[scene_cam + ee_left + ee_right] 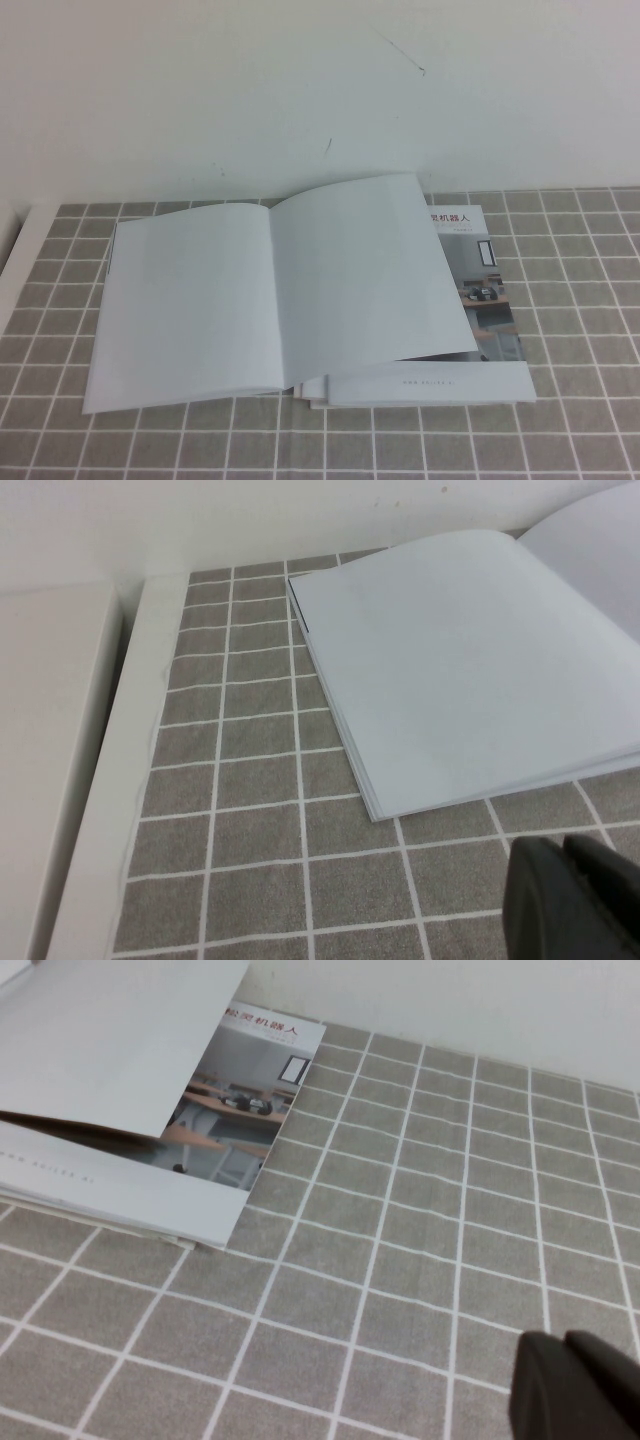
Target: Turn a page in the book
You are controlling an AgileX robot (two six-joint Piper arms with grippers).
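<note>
We read this as the start or the gap between steps: the book (270, 300), a large thin softcover w/ glossy white pages, lies open on blank sheets near the middle of the table, and neither arm shows in the high view. The right-hand page (370, 270), a thin white glossy sheet, bows up slightly at its outer edge, w/ a gap beneath it in the right wrist view. Under it sits a brochure (480, 280) w/ bold red Chinese characters and a room photo.

The left gripper (575, 900) hangs above the cloth just off the book's near-left corner, not touching; the right gripper (580, 1385) hangs over bare cloth, well apart from the brochure. Only a dark edge of each shows, but both are clenched shut.

Next move, we judge: right gripper approaches the raised page edge, gets under that one sheet only, then sweeps it over the spine. Glossy paper may slip, or two sheets may lift together.

Surface: grey tablecloth (580, 430) w/ white grid lines, on a white table (100, 810). Behind: plain white wall (300, 80) w/ a few small marks.
</note>
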